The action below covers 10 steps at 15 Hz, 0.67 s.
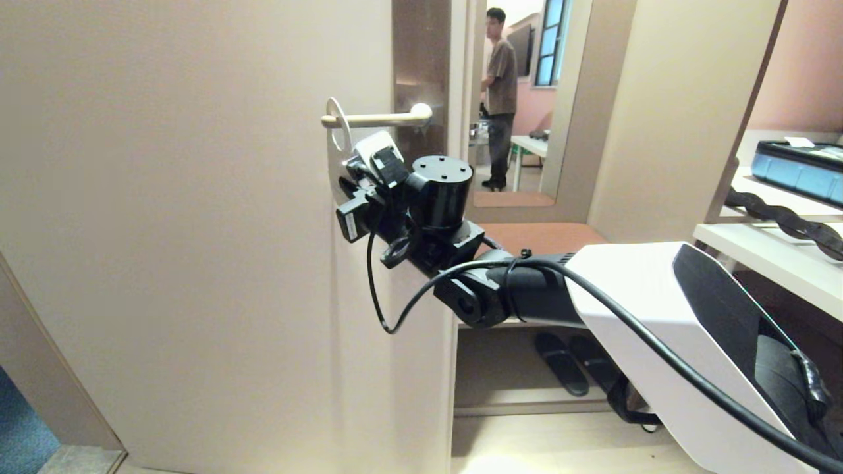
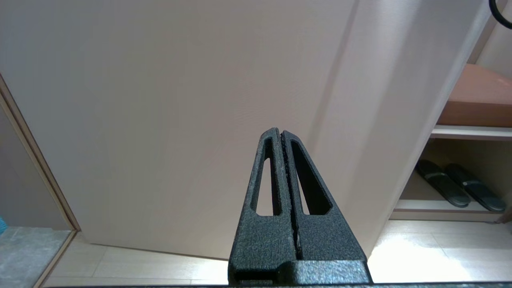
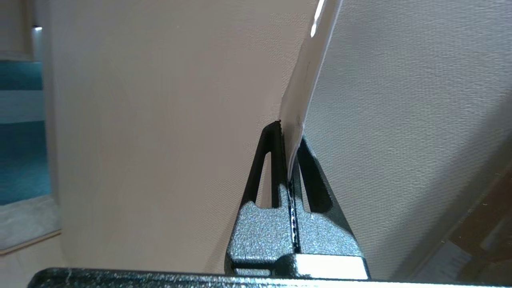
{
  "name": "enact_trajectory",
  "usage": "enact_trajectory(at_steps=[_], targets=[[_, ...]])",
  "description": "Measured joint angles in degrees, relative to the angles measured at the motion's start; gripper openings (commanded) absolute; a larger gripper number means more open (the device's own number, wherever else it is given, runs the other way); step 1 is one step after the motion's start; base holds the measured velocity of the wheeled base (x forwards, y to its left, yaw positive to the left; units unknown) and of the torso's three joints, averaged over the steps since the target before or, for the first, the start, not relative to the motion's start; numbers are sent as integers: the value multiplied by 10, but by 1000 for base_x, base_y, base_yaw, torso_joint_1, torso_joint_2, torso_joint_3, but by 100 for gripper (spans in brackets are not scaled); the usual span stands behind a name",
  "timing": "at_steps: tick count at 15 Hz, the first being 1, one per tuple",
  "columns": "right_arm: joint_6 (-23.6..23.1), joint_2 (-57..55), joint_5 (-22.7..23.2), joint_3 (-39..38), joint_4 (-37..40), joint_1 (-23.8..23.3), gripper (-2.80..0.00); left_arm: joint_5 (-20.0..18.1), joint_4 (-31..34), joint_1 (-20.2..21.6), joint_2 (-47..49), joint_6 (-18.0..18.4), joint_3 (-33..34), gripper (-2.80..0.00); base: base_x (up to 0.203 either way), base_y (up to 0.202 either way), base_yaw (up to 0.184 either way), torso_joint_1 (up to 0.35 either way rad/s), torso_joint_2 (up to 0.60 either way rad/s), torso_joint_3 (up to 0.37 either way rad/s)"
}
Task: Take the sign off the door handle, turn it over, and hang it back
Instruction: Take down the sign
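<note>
No text can be read anywhere; the sign shows only its edge.

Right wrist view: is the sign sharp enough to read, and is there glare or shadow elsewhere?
Right wrist view: the sign shows edge-on in the right gripper, with a bright glint near its top and no print legible. Head view: the door handle is evenly lit, with a soft shadow below the arm. Left wrist view: a washed-out glare patch on the floor.
</note>
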<state>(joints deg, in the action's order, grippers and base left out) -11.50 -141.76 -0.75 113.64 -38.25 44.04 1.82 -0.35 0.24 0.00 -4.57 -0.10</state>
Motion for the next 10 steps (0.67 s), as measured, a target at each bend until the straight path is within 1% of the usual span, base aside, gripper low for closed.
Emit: enact_trajectory(at_steps=[2,5,10], targets=[[0,-1,17,0,0,0,-280,0,0,0,0,0,0,-280,0,0,0,0,0,0],[1,-5,20,0,4,0,-280,0,0,0,0,0,0,-280,0,0,0,0,0,0],[1,-7,22,3,5,-20,-280,0,0,0,0,0,0,-280,0,0,0,0,0,0]])
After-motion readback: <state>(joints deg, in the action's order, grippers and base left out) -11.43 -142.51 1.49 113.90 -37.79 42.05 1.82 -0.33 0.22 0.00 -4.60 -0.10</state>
